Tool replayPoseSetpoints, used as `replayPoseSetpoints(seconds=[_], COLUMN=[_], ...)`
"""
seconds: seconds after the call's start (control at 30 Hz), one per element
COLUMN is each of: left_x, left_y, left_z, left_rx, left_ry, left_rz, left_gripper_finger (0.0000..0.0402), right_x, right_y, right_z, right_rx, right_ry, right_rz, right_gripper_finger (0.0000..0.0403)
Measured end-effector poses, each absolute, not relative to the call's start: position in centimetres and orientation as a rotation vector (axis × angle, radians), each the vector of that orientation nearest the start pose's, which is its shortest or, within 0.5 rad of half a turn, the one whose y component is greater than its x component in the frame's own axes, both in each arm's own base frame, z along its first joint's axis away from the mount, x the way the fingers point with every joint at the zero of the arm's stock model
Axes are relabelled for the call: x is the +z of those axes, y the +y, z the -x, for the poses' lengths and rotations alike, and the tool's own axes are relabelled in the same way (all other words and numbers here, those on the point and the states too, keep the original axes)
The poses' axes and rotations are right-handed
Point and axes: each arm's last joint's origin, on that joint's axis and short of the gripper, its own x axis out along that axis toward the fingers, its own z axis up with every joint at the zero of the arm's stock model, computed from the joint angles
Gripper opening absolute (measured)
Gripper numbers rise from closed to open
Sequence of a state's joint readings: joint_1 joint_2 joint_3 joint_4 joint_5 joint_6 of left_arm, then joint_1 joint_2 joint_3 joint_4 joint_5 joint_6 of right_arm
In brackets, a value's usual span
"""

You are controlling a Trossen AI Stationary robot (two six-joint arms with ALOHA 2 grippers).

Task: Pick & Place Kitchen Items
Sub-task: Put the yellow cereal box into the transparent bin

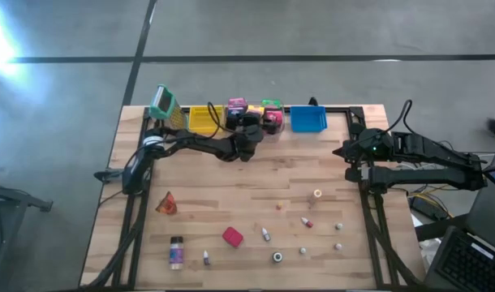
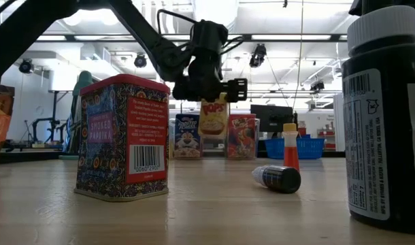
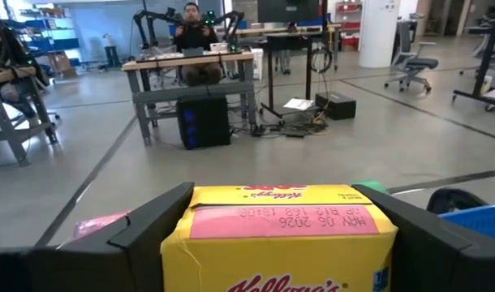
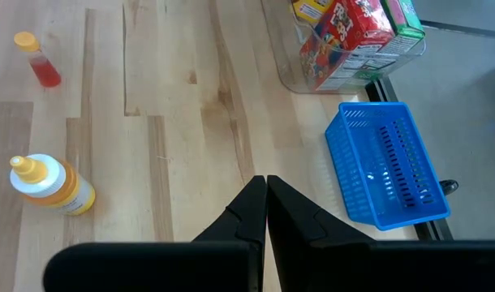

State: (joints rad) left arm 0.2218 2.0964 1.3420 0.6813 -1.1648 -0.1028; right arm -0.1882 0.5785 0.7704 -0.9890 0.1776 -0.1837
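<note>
Table (image 1: 256,174): you are working along its far edge, where the bins sit.
Clear bin (image 4: 296,77): it is holding cereal boxes between the yellow bin (image 1: 203,120) and the blue bin (image 1: 307,120).
Left gripper (image 1: 249,130): you are clamping its fingers (image 3: 150,227) on a yellow box (image 3: 284,239) over the clear bin.
Right gripper (image 4: 264,199): its fingers are pressing together, empty, near the blue bin.

Wooden table (image 1: 231,191) fills the frame's middle, yellow bin (image 1: 203,120), clear bin (image 1: 256,116) and blue bin (image 1: 307,119) lined along its upper edge, red block (image 1: 232,236), orange wedge (image 1: 166,203), purple-labelled jar (image 1: 176,252) scattered lower down.
</note>
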Motion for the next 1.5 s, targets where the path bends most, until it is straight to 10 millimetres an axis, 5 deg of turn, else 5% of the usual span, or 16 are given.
replayPoseSetpoints(seconds=[0.77,1.5], left_x=[19.1,16.0], left_y=[12.5,13.0], left_z=[-43.0,-43.5], left_rx=[1.343,1.306], left_ry=[0.024,0.047], left_rz=[0.054,0.093], left_gripper_finger=[0.0326,0.0326], right_x=[28.5,28.5], right_y=[-2.3,-2.3], right_z=[-9.3,-9.3], right_rx=[-0.271,-0.271], right_ry=[0.830,0.831], right_rz=[0.168,0.168], right_gripper_finger=[0.0008,0.0008])
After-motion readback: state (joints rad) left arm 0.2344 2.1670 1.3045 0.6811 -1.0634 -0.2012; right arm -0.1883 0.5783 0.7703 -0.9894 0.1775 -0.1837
